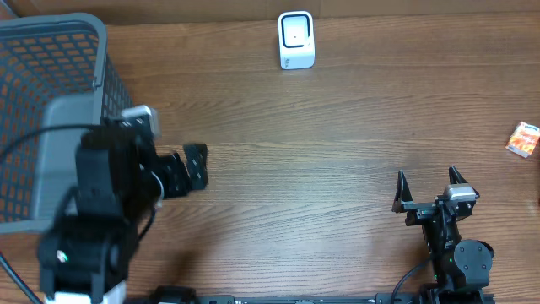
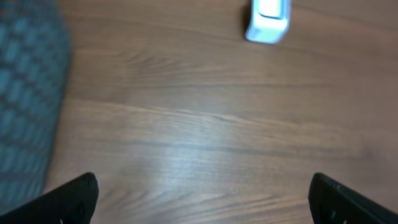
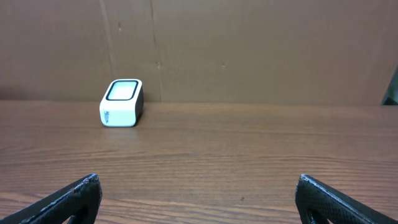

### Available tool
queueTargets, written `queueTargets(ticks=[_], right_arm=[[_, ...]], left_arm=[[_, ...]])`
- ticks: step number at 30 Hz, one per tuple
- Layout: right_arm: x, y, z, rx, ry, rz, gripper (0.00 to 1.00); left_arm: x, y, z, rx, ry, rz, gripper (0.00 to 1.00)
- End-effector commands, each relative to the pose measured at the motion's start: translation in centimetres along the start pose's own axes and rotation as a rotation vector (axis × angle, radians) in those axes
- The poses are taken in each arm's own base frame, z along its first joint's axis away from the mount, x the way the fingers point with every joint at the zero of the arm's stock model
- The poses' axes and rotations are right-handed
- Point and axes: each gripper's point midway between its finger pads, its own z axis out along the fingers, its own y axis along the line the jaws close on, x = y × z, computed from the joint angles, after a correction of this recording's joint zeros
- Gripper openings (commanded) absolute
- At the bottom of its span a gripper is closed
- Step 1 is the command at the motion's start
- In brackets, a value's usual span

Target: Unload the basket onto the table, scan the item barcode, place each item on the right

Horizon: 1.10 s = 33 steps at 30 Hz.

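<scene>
Packet (image 1: 523, 139) flat at 3 o'clock, well apart from scanner (image 1: 296, 40) at 12 o'clock, left gripper (image 2: 202, 202) and right gripper (image 1: 428, 181) both wide open, empty; likely to slide away or slip if pinched off-centre.

The left arm (image 1: 101, 194), just beside the basket (image 1: 51, 51), is matt black and boxy, with a pale grey block at its wrist, a white base and what may be a small green light. Thin black cables (image 1: 25, 139) loop off it. The right arm (image 1: 451, 245), well apart from the basket, is also black, with a silver-grey block above a round joint housing. The left gripper (image 2: 203, 183) and right gripper (image 3: 196, 183) have plain black tapered fingers.
</scene>
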Motion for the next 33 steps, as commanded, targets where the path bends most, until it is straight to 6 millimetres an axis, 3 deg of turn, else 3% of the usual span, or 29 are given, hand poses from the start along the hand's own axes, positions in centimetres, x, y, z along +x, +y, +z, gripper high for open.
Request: queueTargets(ticks=[1, 10, 14, 24, 33], right_arm=[[0.1, -0.2, 0.0, 0.012, -0.006, -0.003, 1.00], [0.1, -0.2, 0.0, 0.012, -0.006, -0.003, 1.00], [0.1, -0.2, 0.0, 0.012, -0.006, -0.003, 1.00], [0.1, -0.2, 0.0, 0.012, -0.006, -0.003, 1.00], [0.1, -0.2, 0.0, 0.012, -0.006, -0.003, 1.00]], left_arm=[[2.6, -1.5, 0.4, 0.133, -0.035, 0.174, 1.00], [5.2, -2.0, 1.1, 0.237, -0.248, 0.285, 1.00], [5.7, -1.9, 2.4, 0.241, -0.276, 0.322, 1.00], [6.0, -1.4, 3.4, 0.232, -0.477, 0.402, 1.00], [6.6, 0.3, 4.5, 0.173, -0.672, 0.396, 1.00]])
